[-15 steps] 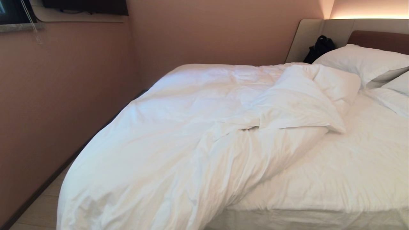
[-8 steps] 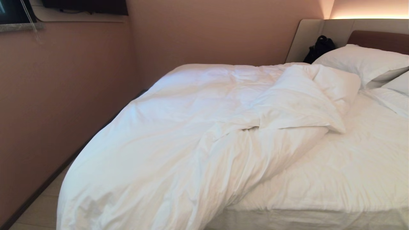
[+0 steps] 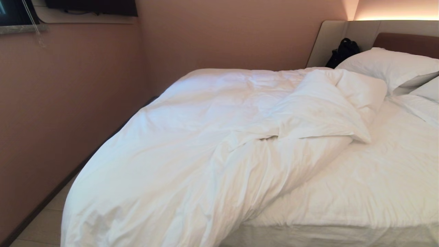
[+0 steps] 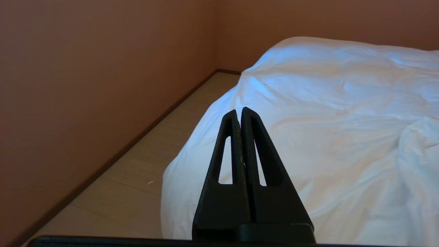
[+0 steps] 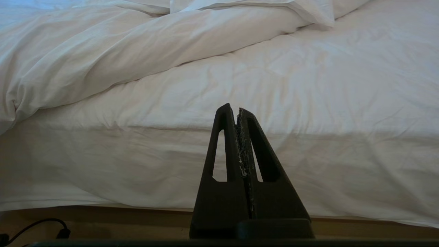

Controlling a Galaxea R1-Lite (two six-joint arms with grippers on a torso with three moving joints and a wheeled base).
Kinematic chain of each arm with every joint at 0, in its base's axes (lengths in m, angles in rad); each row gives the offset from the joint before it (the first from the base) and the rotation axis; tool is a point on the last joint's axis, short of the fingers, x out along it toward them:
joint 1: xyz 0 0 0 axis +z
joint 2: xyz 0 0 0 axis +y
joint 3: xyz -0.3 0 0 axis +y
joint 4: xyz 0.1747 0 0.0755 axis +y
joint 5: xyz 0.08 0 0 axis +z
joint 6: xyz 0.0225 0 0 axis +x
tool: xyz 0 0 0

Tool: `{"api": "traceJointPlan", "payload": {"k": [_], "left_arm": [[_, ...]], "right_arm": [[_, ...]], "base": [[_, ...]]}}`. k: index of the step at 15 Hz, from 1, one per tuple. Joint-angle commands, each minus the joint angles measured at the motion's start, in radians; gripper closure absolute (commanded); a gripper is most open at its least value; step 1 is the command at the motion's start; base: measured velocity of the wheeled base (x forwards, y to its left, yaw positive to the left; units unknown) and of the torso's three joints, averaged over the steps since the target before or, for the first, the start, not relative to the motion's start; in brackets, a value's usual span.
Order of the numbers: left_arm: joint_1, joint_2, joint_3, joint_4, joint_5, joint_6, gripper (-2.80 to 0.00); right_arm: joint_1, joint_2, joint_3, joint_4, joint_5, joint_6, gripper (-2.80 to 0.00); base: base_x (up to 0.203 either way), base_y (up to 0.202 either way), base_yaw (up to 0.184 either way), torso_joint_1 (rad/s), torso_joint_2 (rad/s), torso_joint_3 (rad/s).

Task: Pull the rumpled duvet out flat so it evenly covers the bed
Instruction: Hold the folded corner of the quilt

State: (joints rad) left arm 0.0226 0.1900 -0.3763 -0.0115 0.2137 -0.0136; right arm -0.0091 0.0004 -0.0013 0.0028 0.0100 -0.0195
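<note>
The white puffy duvet (image 3: pixel 192 147) lies rumpled across the left part of the bed (image 3: pixel 360 192), bunched into a diagonal ridge with its top corner folded back near the pillows, leaving the right side's fitted sheet bare. It hangs over the bed's left near corner (image 4: pixel 212 144). My left gripper (image 4: pixel 239 110) is shut and empty, pointing at that hanging duvet corner without touching it. My right gripper (image 5: pixel 233 109) is shut and empty, held low before the mattress side, with the duvet (image 5: pixel 103 65) beyond. Neither arm shows in the head view.
White pillows (image 3: pixel 391 67) lie at the brown headboard (image 3: pixel 408 43), with a black bag (image 3: pixel 343 51) beside them. A pink wall (image 3: pixel 68 103) runs close along the bed's left side, leaving a narrow strip of wooden floor (image 4: pixel 137 164). A black cable (image 5: pixel 41 226) lies on the floor.
</note>
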Motion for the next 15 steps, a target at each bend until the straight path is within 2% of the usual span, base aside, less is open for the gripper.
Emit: {"api": "traceJointPlan", "payload": {"k": [1,3,6,8,11,15], "left_arm": [[0.0,0.003,0.021,-0.004,0.027,0.04,0.0],[0.0,0.004,0.026,-0.035,0.053,0.077,0.0],[0.002,0.028,0.024,-0.066,0.053,0.084,0.0],[0.002,0.024,0.064,-0.071,0.059,0.085,0.0],[0.001,0.005,0.166,-0.135,0.075,0.094,0.0],[-0.001,-0.005,0.181,-0.131,0.063,0.106,0.0]], "right_arm": [[0.001,0.001,0.0,0.0,0.001,0.0,0.0],[0.0,0.0,0.001,0.0,0.001,0.0,0.0],[0.001,0.0,0.0,0.0,0.001,0.0,0.0],[0.0,0.0,0.0,0.0,0.001,0.0,0.0],[0.001,0.001,0.0,0.0,0.001,0.0,0.0],[0.0,0.001,0.0,0.0,0.001,0.0,0.0]], "base": [[0.0,0.0,0.0,0.0,0.0,0.0],[0.0,0.0,0.0,0.0,0.0,0.0],[0.0,0.0,0.0,0.0,0.0,0.0],[0.0,0.0,0.0,0.0,0.0,0.0],[0.0,0.0,0.0,0.0,0.0,0.0],[0.0,0.0,0.0,0.0,0.0,0.0]]}}
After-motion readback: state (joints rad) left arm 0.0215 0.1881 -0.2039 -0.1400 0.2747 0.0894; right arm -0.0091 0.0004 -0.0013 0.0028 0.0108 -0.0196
